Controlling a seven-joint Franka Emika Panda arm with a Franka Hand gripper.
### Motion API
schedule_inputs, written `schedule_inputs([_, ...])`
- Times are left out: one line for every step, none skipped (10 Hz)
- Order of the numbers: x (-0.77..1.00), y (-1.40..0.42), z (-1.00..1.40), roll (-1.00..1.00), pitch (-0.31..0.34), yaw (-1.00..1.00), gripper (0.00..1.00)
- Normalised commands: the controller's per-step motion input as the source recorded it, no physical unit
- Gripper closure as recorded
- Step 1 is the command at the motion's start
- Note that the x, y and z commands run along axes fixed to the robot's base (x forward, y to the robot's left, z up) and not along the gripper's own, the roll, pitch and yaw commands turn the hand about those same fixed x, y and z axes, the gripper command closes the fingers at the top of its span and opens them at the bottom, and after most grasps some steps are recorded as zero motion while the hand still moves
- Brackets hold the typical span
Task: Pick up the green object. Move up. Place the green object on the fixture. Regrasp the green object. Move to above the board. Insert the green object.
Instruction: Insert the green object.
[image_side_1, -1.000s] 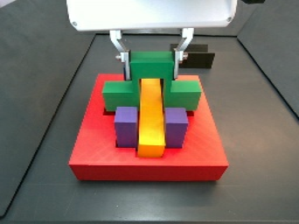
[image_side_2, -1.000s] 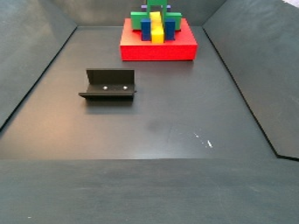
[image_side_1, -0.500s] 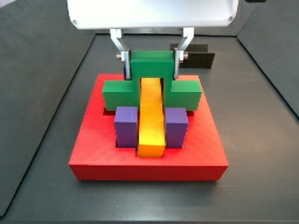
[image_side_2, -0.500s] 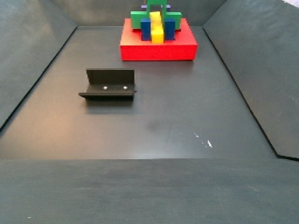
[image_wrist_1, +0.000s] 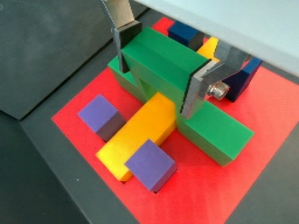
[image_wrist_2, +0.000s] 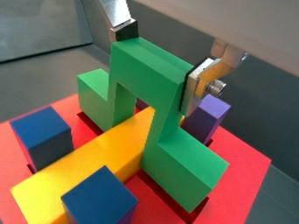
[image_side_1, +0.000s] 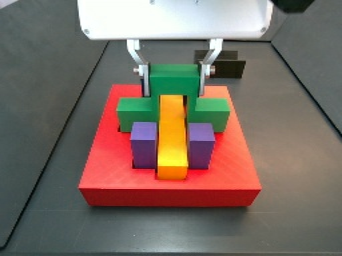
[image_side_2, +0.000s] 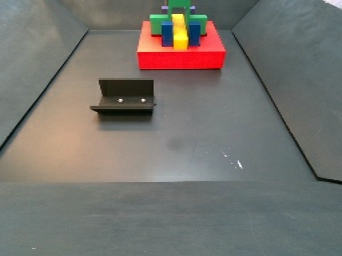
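Note:
The green object is an arch-shaped piece that stands upright on the red board, straddling the middle of a yellow bar. It shows in both wrist views and, small, at the far end of a side view. My gripper comes down from above. Its two silver fingers press the two sides of the green object's top in both wrist views. It is shut on it.
Two purple blocks flank the yellow bar at the near side. Two blue blocks flank it at the other. The fixture stands alone on the dark floor, well away from the board. Dark walls enclose the floor.
My gripper and the green object have sunk a little lower over the yellow bar. Nothing else has moved.

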Motion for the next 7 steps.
schedule_inputs([0.19,0.15,0.00,-0.06,0.116,-0.04,1.00])
schedule_inputs([0.17,0.19,0.00,-0.06,0.123,-0.05,1.00])
schedule_inputs([0.08,0.11,-0.12,-0.06,0.091,-0.04,1.00])
schedule_inputs([0.03,0.09,-0.16,-0.08,0.046,-0.04,1.00])
schedule_inputs([-0.11,0.00,-0.15,-0.10,-0.017,-0.12,1.00])
schedule_inputs([-0.09,-0.01,-0.07,-0.14,-0.024,-0.08,1.00])
schedule_inputs([-0.13,-0.23,0.00,-0.05,-0.036,0.00,1.00])
